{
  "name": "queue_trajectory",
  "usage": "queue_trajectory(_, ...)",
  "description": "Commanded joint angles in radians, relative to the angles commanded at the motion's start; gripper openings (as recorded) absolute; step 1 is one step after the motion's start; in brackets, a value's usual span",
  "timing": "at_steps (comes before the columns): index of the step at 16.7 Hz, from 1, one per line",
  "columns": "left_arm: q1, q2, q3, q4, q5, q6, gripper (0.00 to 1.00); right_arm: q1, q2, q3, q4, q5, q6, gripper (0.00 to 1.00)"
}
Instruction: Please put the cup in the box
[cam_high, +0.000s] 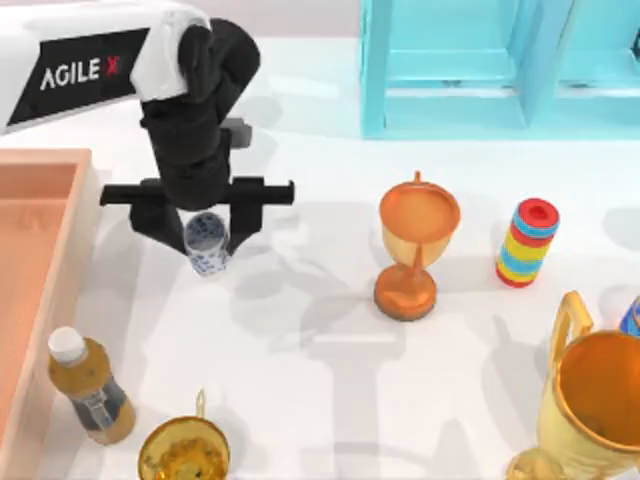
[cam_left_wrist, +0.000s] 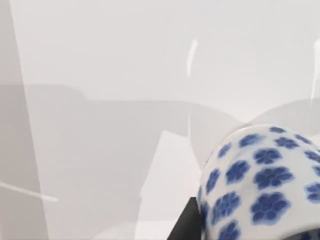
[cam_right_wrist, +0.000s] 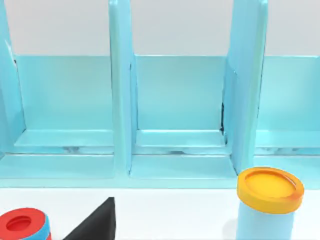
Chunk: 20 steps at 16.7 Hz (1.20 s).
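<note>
The cup (cam_high: 205, 245), small and white with blue flowers, sits between the black fingers of my left gripper (cam_high: 204, 238), which is shut on it. This is left of the table's middle, a short way right of the box. The left wrist view shows the cup (cam_left_wrist: 260, 185) close up, with white table behind it. The box (cam_high: 75, 215) is light orange-brown wood with thick walls and lies along the table's left edge. A dark part of my right gripper (cam_right_wrist: 95, 225) shows in the right wrist view, facing the turquoise shelf cabinet (cam_right_wrist: 180, 115).
An orange trophy (cam_high: 418, 235) stands at the centre and a big gold trophy (cam_high: 590, 400) at the front right. A gold goblet (cam_high: 185, 455) and a tea bottle (cam_high: 90, 388) stand at the front left. A striped ring stack (cam_high: 528, 242) stands right; the cabinet (cam_high: 470, 70) stands at the back right.
</note>
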Motion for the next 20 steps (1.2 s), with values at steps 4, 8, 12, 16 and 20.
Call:
queue_trajectory(4,0.051,-0.137,0.011,-0.135,0.032,0.149,0.00,0.000,0.000,0.000,0.000,0.000,0.000,1.00)
queue_trajectory(8,0.252,-0.290,0.005,-0.318,0.043,0.386,0.00,0.000,0.000,0.000,0.000,0.000,0.000,1.00)
queue_trajectory(12,0.513,-0.369,-0.006,-0.406,0.016,0.575,0.00,0.000,0.000,0.000,0.000,0.000,0.000,1.00)
queue_trajectory(16,0.663,-0.389,-0.008,-0.387,-0.013,0.654,0.00,0.000,0.000,0.000,0.000,0.000,0.000,1.00)
queue_trajectory(20,0.677,-0.390,-0.008,-0.383,-0.017,0.663,0.00,0.000,0.000,0.000,0.000,0.000,0.000,1.00)
